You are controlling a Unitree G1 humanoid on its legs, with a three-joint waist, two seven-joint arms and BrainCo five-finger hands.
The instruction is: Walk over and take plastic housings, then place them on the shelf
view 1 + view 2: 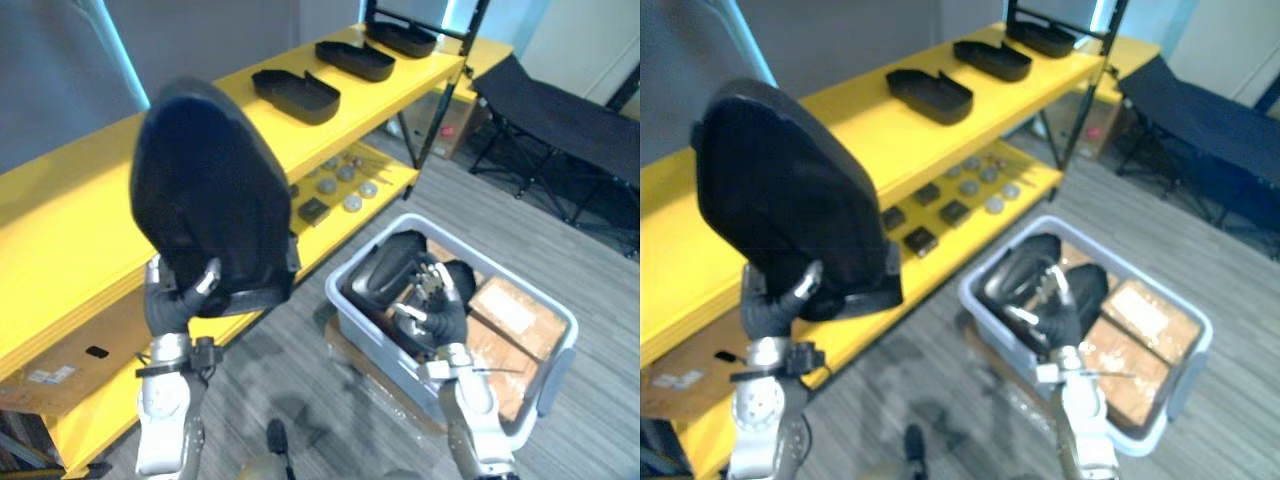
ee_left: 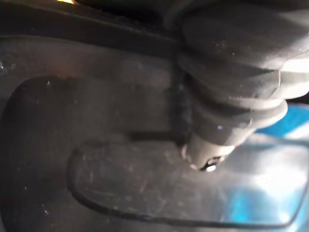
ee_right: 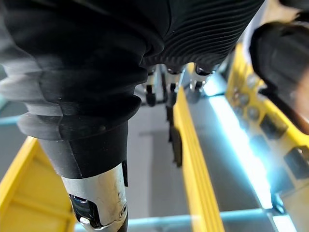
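1. The left hand (image 1: 182, 305) is curled round the lower edge of a large black oval plastic housing (image 1: 210, 190), with the thumb pressed on its face. The housing stands nearly upright, its long axis running from 6 to 12 o'clock above the hand.
2. The top tier of the long yellow shelf (image 1: 60, 225) lies just behind the held housing. There is bare board at its 9 o'clock, and a row of three shallow black housings (image 1: 355, 60) lies flat toward 1 o'clock.
3. The coming move likely turns on that axis: the housing must tip from upright to flat and travel forward toward 12 o'clock onto the bare stretch. The left arm is the nearer one, already at the shelf's edge.
4. The right hand (image 1: 440, 305) hangs at 4 o'clock of the held housing, over a pale grey plastic bin (image 1: 372, 338). Its fingers are relaxed and spread from the thumb, holding nothing.
5. Another black housing (image 1: 385, 262) lies in the bin at the right hand's 10 o'clock, touching or nearly so. Brown cardboard boxes (image 1: 510, 312) sit at its 3 o'clock.
6. The lower shelf tier carries small round metal discs (image 1: 352, 202) and black square parts (image 1: 313, 210).
7. The bin rests on a brown cardboard box on a grey plank floor (image 1: 290, 365), and a black folding cot (image 1: 560, 110) stands at 2 o'clock — well apart from the work.
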